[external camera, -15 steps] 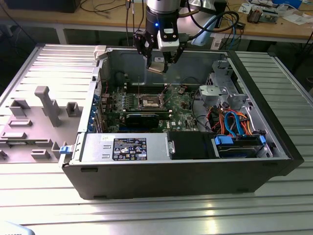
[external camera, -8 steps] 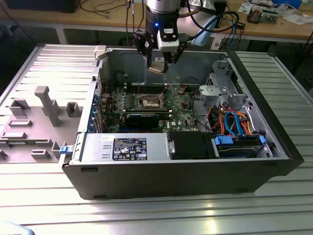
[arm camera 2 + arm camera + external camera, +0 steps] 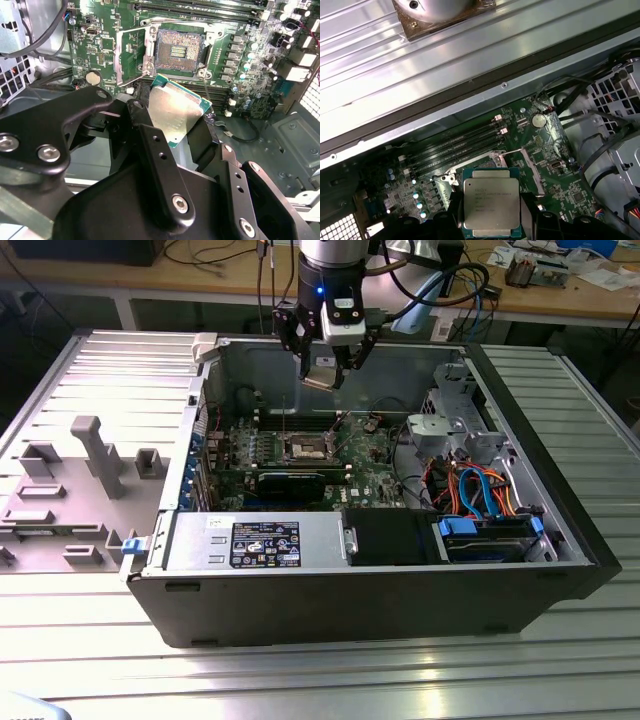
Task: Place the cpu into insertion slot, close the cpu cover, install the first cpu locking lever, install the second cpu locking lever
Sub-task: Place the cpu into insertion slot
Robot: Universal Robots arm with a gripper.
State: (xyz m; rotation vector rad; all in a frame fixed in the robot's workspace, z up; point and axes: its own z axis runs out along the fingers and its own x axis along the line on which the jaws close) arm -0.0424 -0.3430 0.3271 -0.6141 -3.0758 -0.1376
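My gripper (image 3: 326, 368) hangs above the open computer case (image 3: 560, 540), shut on the cpu (image 3: 322, 375). In both wrist views the cpu (image 3: 177, 112) (image 3: 491, 202) is a flat square chip with a silvery top, clamped by its edges between the black fingers (image 3: 146, 122). The insertion slot (image 3: 305, 448) lies on the green board below, its dark centre bare (image 3: 179, 47). In the first wrist view the chip partly covers the slot (image 3: 490, 159). The cpu cover (image 3: 131, 52) stands swung open beside the slot, a thin metal frame (image 3: 530, 170).
Long memory slots (image 3: 455, 145) run beside the socket, and a long black card (image 3: 292, 480) lies in front of it. A metal drive cage (image 3: 455, 425) and coloured cables (image 3: 480, 490) crowd the exterior view's right. Grey fixtures (image 3: 95, 455) stand on the ribbed table at the left.
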